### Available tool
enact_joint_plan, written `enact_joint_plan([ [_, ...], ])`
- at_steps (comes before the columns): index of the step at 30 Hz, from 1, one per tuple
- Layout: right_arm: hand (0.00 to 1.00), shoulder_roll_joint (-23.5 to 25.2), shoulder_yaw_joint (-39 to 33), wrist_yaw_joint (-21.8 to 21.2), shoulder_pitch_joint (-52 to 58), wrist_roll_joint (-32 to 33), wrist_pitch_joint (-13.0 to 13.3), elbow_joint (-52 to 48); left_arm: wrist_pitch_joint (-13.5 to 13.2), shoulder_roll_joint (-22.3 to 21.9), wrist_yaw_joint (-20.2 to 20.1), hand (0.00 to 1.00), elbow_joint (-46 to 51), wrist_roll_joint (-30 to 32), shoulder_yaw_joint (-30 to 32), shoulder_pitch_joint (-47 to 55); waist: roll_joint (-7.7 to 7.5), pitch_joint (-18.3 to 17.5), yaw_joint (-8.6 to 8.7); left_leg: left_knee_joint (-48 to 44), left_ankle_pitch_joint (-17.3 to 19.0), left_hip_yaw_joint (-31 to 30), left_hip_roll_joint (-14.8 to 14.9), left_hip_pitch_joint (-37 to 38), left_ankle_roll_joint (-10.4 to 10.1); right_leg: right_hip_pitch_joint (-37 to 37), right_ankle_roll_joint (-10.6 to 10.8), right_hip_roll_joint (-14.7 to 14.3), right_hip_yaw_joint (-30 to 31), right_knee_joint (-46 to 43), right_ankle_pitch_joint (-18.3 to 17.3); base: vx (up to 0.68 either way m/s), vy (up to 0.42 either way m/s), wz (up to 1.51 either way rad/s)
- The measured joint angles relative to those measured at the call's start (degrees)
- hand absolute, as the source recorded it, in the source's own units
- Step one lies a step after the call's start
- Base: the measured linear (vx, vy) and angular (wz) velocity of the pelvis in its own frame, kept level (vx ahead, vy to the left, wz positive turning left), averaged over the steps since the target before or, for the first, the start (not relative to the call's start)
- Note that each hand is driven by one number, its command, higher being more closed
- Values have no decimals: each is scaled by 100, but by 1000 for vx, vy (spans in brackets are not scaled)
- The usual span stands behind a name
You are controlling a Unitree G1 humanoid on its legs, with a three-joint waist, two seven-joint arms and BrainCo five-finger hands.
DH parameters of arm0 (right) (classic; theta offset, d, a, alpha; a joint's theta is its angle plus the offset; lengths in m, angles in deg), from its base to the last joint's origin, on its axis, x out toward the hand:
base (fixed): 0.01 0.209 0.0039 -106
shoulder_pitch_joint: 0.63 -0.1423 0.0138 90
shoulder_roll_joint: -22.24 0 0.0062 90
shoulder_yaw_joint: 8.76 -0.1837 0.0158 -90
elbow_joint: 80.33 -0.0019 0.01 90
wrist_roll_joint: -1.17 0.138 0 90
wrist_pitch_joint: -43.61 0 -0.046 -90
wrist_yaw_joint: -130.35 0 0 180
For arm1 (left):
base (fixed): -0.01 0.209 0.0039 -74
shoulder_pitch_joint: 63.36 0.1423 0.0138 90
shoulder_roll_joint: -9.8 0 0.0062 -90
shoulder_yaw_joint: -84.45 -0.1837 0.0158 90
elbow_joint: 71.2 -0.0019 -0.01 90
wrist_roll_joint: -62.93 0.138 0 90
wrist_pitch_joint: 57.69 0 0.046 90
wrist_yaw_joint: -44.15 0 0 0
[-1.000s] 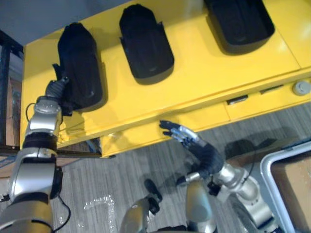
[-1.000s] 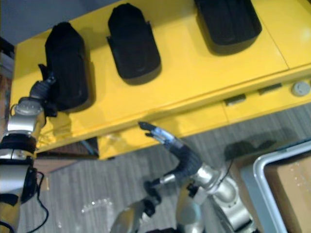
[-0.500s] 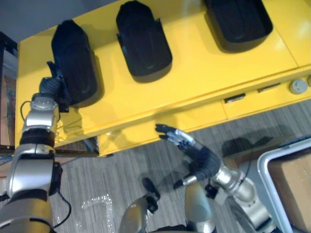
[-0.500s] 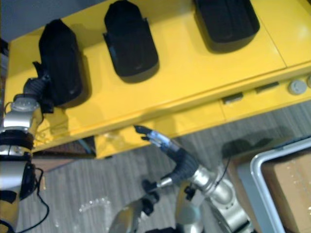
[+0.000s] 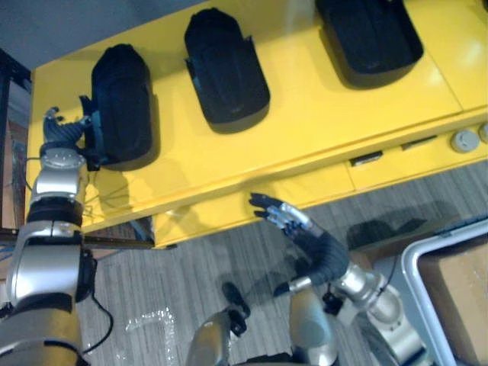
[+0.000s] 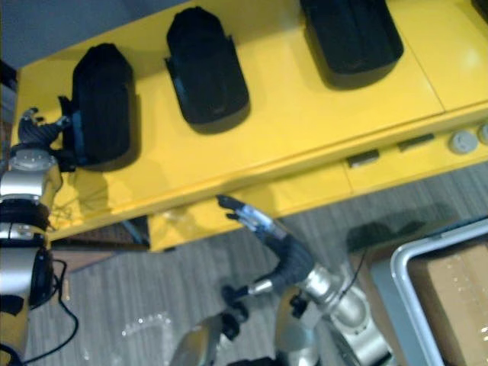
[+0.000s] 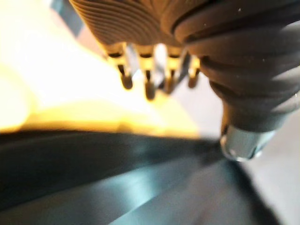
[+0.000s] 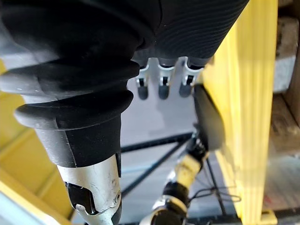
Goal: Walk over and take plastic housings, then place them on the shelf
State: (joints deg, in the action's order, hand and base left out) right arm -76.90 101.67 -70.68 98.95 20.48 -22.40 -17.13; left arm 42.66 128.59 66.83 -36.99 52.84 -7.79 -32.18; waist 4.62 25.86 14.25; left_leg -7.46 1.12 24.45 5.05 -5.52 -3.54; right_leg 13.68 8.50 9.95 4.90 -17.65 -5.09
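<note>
Left hand (image 5: 67, 134) sat at the yellow shelf (image 5: 305, 114), fingers (image 5: 52, 116) spread, clamped on nothing; nearest housing (image 5: 122, 103) lay just beside them. Two more housings (image 5: 226, 72) (image 5: 370, 34) lay well beyond. Right hand (image 5: 296, 223) hung at the shelf's front, fingers straight, empty.

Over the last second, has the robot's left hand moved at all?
Yes. The left hand has slid left, off the near corner of the leftmost plastic housing, toward the left edge of the yellow shelf, fingers open.
</note>
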Motion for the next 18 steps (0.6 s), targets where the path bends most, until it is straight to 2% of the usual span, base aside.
enact_joint_plan([
  [4,0,229,6,3,219,-71,258,28,-620,111,611,0,273,-11,163,-219,-87,-69,96,122,0,8,8,227,0,-337,16,-26,-23,282,107,75,4,-4],
  [5,0,333,7,4,269,-98,339,39,-827,101,788,0,473,5,159,-212,-149,-174,102,173,0,9,8,273,0,-401,17,-37,-27,383,132,70,9,-4],
  [7,0,478,21,10,332,-110,437,62,-1057,70,961,0,689,3,155,-201,-228,-404,110,306,-5,11,8,335,-2,-502,16,-57,-54,571,186,96,3,1],
  [8,0,601,38,134,405,-225,515,87,-1306,-51,1133,0,859,-8,166,-165,-283,-523,112,362,-8,-10,3,446,-2,-681,28,-61,-129,706,209,113,1,10],
  [9,0,663,76,213,447,-271,553,112,-1408,-115,1203,0,1008,-6,165,-103,-298,-620,113,425,-11,-33,-8,507,-4,-761,28,-71,-174,765,210,120,-9,12],
  [11,0,817,242,507,546,-573,691,205,-1802,-321,1369,0,1770,-19,252,313,-324,-1052,66,669,-39,-54,-44,674,-37,-965,31,-81,-260,991,211,141,-6,12],
  [12,0,878,290,660,562,-712,731,253,-1936,-421,1370,0,2141,-19,380,507,-333,-1170,61,747,-47,-78,-56,759,-48,-1074,32,-80,-327,1068,212,195,10,19],
  [14,0,1014,363,1250,569,-1194,785,371,-2367,-864,1365,0,3524,-84,807,1260,-319,-1485,21,874,-48,-245,-71,936,-49,-1393,33,-72,-564,1256,212,182,3,31],
  [15,0,1024,359,1405,543,-1346,809,387,-2451,-974,1350,0,3932,-84,890,1506,-309,-1528,-25,916,-48,-268,-65,1004,-50,-1459,33,-84,-626,1274,212,102,-7,26],
  [18,0,1050,308,2267,315,-1986,867,507,-2708,-1669,1234,0,6053,-77,1226,3107,-260,-1791,-340,935,-48,-430,-49,1112,-50,-1710,33,-90,-908,1365,212,91,-10,26],
])
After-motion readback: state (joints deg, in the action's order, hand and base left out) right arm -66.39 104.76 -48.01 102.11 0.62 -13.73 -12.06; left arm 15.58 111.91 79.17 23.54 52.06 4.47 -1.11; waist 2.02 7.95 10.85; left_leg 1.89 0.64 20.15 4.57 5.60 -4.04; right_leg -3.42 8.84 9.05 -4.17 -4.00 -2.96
